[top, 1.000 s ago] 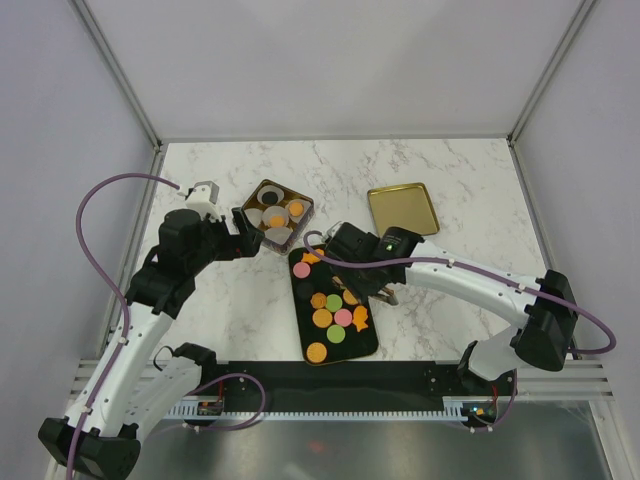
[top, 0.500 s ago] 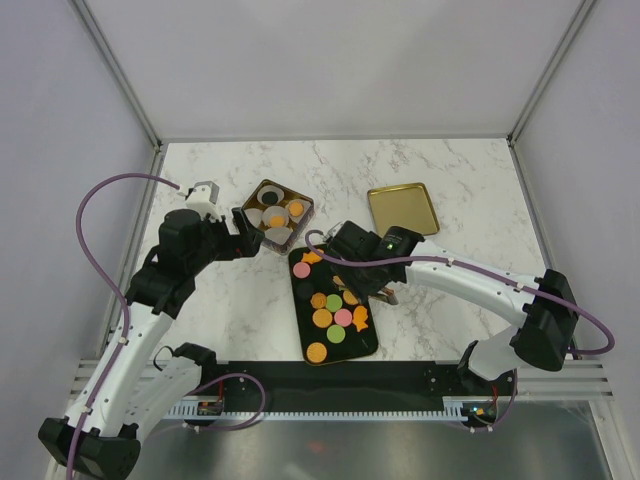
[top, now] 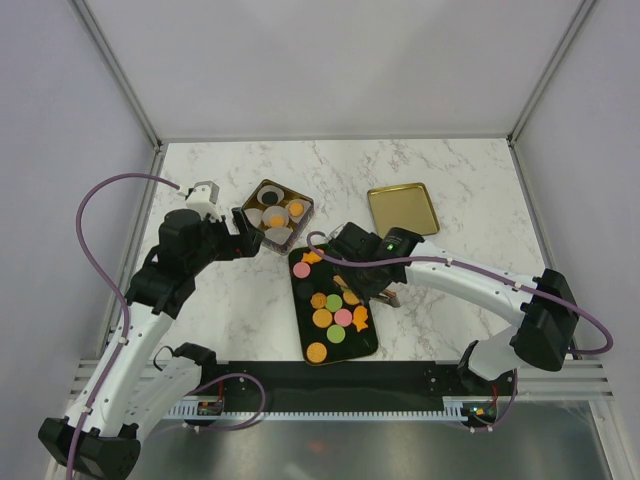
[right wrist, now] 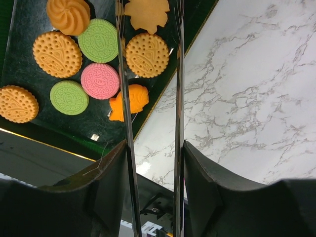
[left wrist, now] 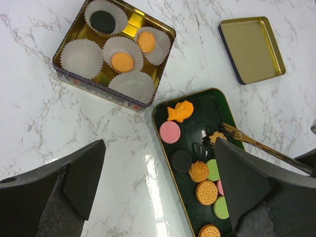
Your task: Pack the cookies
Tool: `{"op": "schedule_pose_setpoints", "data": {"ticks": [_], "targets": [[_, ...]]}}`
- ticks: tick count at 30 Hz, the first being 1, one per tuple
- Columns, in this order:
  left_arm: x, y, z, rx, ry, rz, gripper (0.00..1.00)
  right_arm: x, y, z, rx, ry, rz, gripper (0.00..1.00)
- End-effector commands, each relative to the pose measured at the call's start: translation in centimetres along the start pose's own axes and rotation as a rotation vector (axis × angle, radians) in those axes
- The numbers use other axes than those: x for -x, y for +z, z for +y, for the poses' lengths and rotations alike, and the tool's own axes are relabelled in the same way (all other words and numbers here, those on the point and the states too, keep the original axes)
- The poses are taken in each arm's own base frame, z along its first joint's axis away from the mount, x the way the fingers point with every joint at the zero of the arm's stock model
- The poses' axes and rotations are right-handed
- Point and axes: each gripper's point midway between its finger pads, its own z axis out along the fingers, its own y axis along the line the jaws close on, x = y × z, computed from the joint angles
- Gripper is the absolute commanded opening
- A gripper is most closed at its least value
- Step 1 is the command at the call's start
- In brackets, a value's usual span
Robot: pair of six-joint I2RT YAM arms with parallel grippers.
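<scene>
On the left of the marble worktop [left wrist: 59, 123] sits a square tin [left wrist: 98, 88] lined with white paper cups [left wrist: 81, 54]. Three cups already hold a biscuit, two orange and one dark, and the other two are bare. The left gripper [left wrist: 159, 148] hovers just near the tin, its fingers spread wide with nothing between them.

Next over, a long dark tray [left wrist: 202, 113] carries the rest of the cookies [right wrist: 100, 80], lying flat and close together. There are round ones in orange, pink and green, a swirled one and an orange fish.

The right gripper [right wrist: 153, 148] hangs over the tray's far half, pinching a pair of thin metal tongs [right wrist: 178, 74] whose arms run out between its fingers. A leaf-shaped orange cookie [right wrist: 146, 12] lies between the tong arms near their tips, though I can't tell whether they touch it.

Furthest right, the gold lid [left wrist: 252, 49] rests on the worktop, apart from the tray.
</scene>
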Motion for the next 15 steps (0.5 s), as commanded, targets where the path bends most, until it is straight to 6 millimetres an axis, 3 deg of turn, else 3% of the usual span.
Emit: {"op": "schedule_pose_setpoints", "data": {"ticks": [1,10,15], "targets": [[0.9,-0.1,-0.4,-0.021,-0.001,-0.036,1.00,1.0,-0.8,0.2,0.026,0.010,-0.051,0.53],[0.9,0.0,-0.3,-0.018,-0.001,-0.034,1.00,3.5,-2.3,-0.3,0.026,0.028,-0.110,0.42],[0.9,0.0,-0.3,-0.016,-0.003,-0.035,1.00,7.3,-3.5,-0.7,0.021,0.036,-0.181,0.42]]}}
